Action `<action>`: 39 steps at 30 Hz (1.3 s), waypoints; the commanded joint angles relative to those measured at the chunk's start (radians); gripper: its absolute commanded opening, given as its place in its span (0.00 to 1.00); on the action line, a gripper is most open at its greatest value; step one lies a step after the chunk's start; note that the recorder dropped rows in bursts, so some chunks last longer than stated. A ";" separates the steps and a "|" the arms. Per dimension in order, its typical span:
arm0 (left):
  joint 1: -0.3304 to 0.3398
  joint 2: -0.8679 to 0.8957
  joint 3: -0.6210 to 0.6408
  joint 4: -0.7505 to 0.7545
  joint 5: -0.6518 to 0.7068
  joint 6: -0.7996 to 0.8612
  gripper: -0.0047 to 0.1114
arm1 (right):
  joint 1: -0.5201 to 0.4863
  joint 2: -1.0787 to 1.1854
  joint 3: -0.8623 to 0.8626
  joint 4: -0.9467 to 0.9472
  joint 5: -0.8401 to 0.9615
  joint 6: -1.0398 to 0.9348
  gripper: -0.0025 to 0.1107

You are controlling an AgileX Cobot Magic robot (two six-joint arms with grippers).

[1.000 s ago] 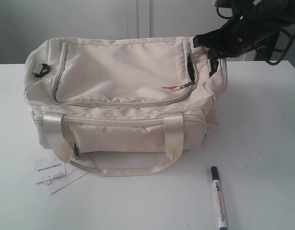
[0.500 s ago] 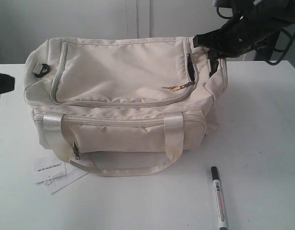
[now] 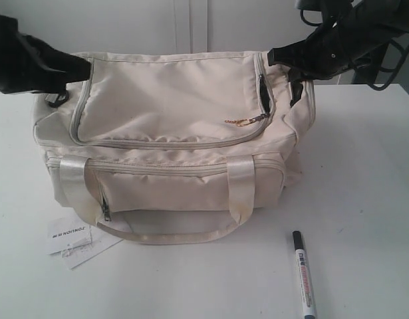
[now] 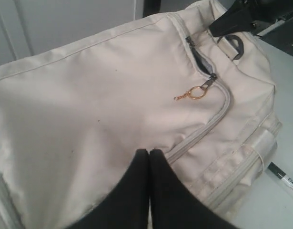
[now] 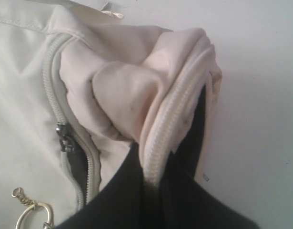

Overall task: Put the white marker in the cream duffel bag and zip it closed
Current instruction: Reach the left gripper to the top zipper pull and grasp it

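The cream duffel bag [image 3: 164, 100] lies on the white table with its handles toward the front. Its top zipper shows a short dark gap [image 3: 263, 90] near the gold clasp [image 3: 243, 121]. My right gripper [image 3: 274, 56] is shut on a fold of piped fabric at the bag's right end [image 5: 158, 162]. Over the left end of the bag's top, my left gripper [image 3: 84, 66] is shut with nothing in it, its tips [image 4: 149, 151] just above the top panel. The white marker [image 3: 303, 274] lies on the table front right of the bag, black cap pointing away.
A small white paper tag [image 3: 74, 240] lies by the bag's front left corner. A black ring [image 3: 56, 98] sits on the bag's left end. Dark cables [image 3: 384, 73] hang behind the right arm. A pale wall stands behind the table.
My left arm has come in from the left edge and moved up and right to the bag's top left end. The right gripper, bag and marker have not moved.
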 commanded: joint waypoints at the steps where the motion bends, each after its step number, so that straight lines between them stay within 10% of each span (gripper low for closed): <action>1: -0.055 0.108 -0.076 -0.067 0.007 0.088 0.04 | -0.007 -0.013 -0.001 0.004 0.020 0.001 0.02; 21: -0.240 0.533 -0.439 -0.093 0.011 0.161 0.04 | -0.007 -0.011 -0.001 0.004 0.011 -0.022 0.02; 39: -0.337 0.742 -0.594 -0.134 -0.019 0.452 0.34 | -0.007 -0.011 -0.001 0.004 0.013 -0.025 0.02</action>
